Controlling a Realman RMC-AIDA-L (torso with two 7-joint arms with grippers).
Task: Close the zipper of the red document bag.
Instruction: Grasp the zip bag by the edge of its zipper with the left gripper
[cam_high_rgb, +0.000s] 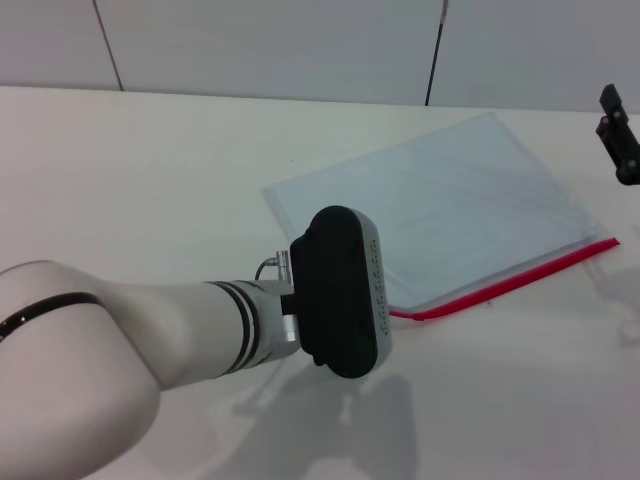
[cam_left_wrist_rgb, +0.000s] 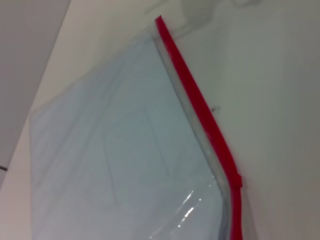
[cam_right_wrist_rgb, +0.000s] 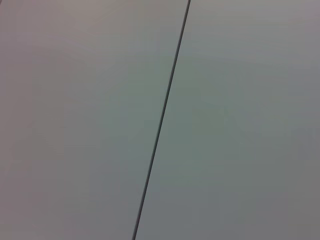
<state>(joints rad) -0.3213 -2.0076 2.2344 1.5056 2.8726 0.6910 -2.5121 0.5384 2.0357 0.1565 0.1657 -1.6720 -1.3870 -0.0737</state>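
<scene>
Red document bag (cam_high_rgb: 450, 205): 1 flat translucent pale blue-grey pouch, lying skewed on the table toward its far right corner. Zipper (cam_high_rgb: 510, 280): thin red strip along the near long edge.

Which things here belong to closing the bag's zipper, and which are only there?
Belong to the job:
- red document bag, flat on the table
- zipper, along its near long edge
- left gripper, over the bag's near corner

Only there:
- right gripper, at the far right edge
- table
- wall panels
</scene>
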